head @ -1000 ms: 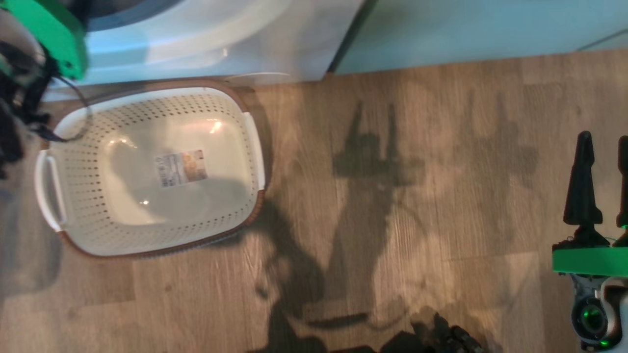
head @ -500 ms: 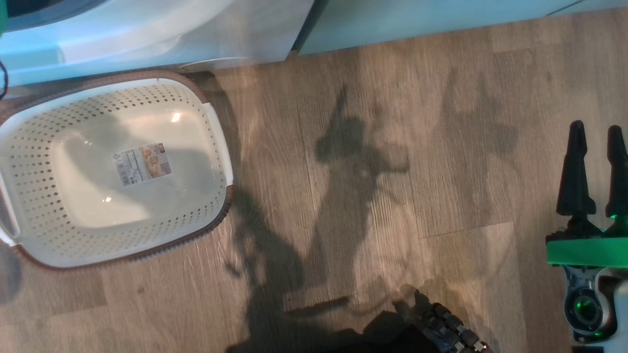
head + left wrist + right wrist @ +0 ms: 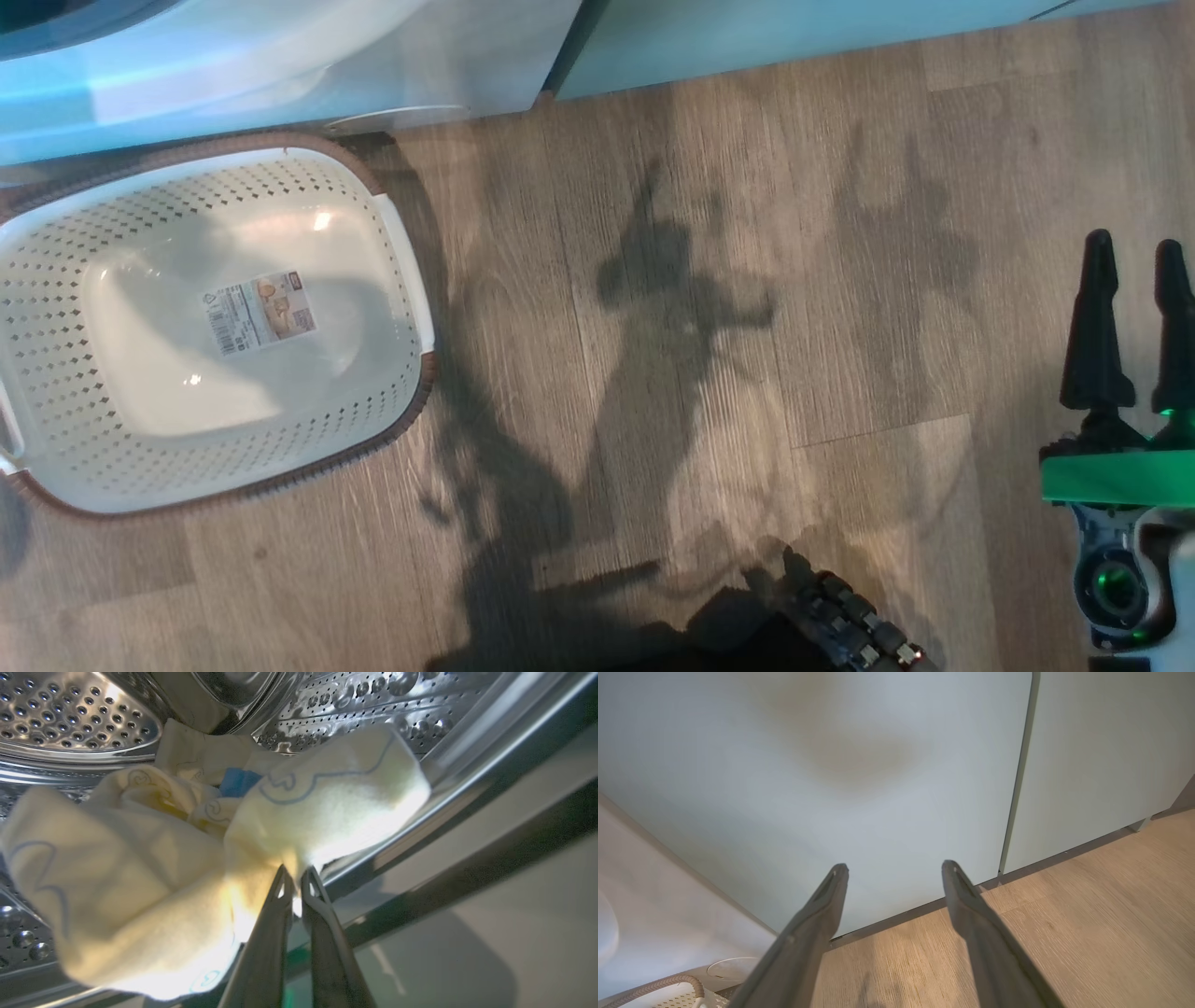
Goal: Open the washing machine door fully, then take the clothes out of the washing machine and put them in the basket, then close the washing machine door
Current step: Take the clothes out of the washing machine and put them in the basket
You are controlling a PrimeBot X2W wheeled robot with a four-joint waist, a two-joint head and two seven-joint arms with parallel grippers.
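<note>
Washing machine (image 3: 280,65) sits far left in the head view, white front and part of the dark round door opening, with a pale cabinet (image 3: 794,28) just right of it. Wood floor (image 3: 747,373) covers the rest and carries arm shadows. In the left wrist view the camera looks into the perforated steel drum (image 3: 70,718). Basket (image 3: 56,280) is on the floor at left, its far rim just beside the machine's base; its bare bottom shows the label sticker (image 3: 260,313), and a corner of its brown rim also shows in the right wrist view, low left. The clothes (image 3: 140,868) are inside the drum: bunched pale yellow and cream fabric with thin blue outline prints, lying against the drum wall and lip. Left gripper (image 3: 294,875) is at the drum mouth, fingers drawn almost together and pinched on the near edge of the yellow fabric, a fold caught between the tips. Right gripper (image 3: 1134,247) hangs over the floor at far right, well apart from the basket, fingers spread wide, nothing between them, touching nothing; its wrist view faces the cabinet front. A small blue part (image 3: 236,781) is tucked among the folds, deeper in.
</note>
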